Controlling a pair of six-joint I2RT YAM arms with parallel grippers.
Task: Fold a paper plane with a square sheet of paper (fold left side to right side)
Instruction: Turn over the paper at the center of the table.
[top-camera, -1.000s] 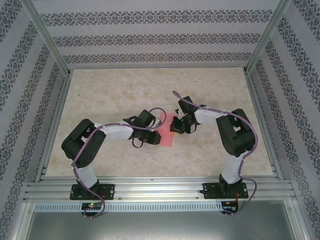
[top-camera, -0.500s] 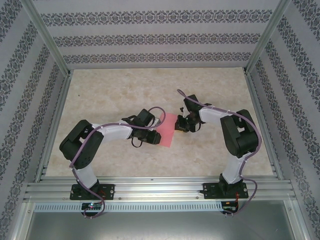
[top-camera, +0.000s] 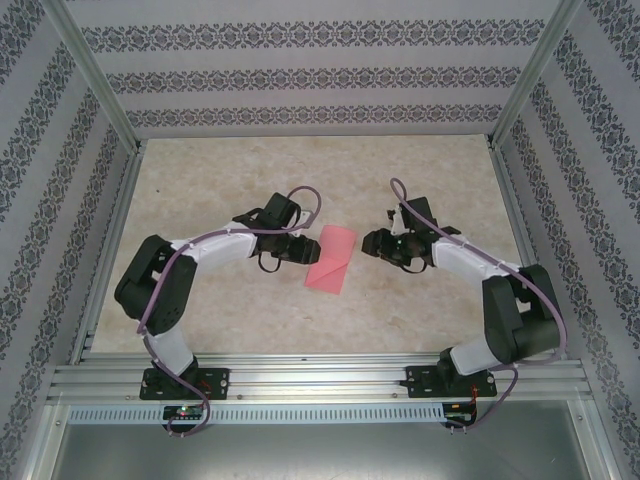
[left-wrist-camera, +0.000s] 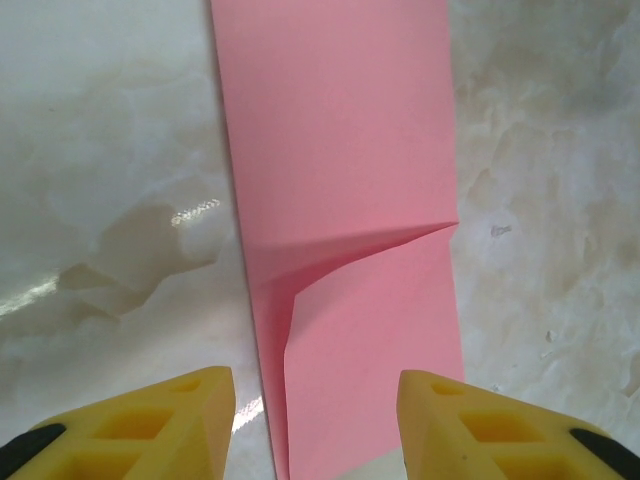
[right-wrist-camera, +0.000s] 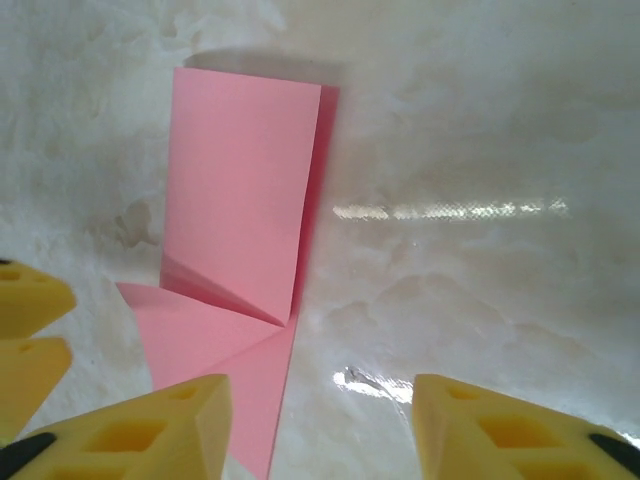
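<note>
The square sheet of paper, pink-red, lies on the table between my arms as a narrow folded rectangle, tilted a little. In the left wrist view the paper runs away from me, and its top layer lifts and bows near a diagonal crease. My left gripper sits just left of it, open, its yellow fingers standing either side of the paper's near end without pinching it. My right gripper hangs open just right of the sheet. In the right wrist view the paper lies ahead to the left, with one finger over its near corner.
The beige marbled tabletop has free room all round the paper. Patterned walls enclose the back and sides, and an aluminium rail runs along the near edge by the arm bases. The left gripper's yellow tips show in the right wrist view.
Both grippers have opened and drawn back from the paper, the right one swinging well to the right. The sheet now lies free, folded narrower.
</note>
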